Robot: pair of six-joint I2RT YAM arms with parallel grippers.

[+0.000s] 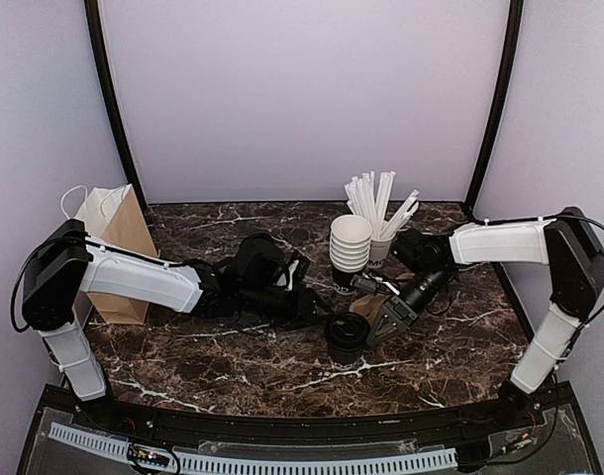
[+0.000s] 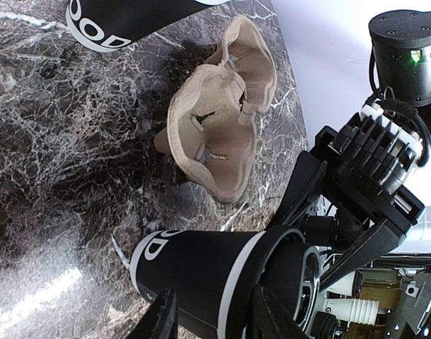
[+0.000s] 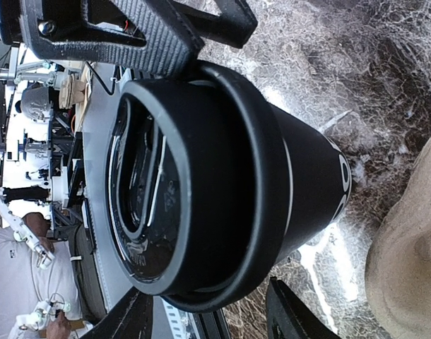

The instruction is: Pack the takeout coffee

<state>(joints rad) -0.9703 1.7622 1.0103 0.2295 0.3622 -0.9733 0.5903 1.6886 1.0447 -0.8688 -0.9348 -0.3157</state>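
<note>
Takeout coffee (image 1: 347, 338) sits on the marble counter (image 1: 233, 358), just beside the pulp cup carrier (image 2: 215, 134) and in front of the cup stack (image 1: 350, 242). Right gripper (image 3: 210, 314) straddles its lid. Left gripper (image 2: 214, 314) has parted tips at its side. Whether either clamps it, I cannot tell.

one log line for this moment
cup: lidded, on table beside tray | left fingers: at cup | right fingers: apart at lid

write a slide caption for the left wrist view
left gripper at the lidded takeout coffee beside a pulp cup carrier on the table
</note>
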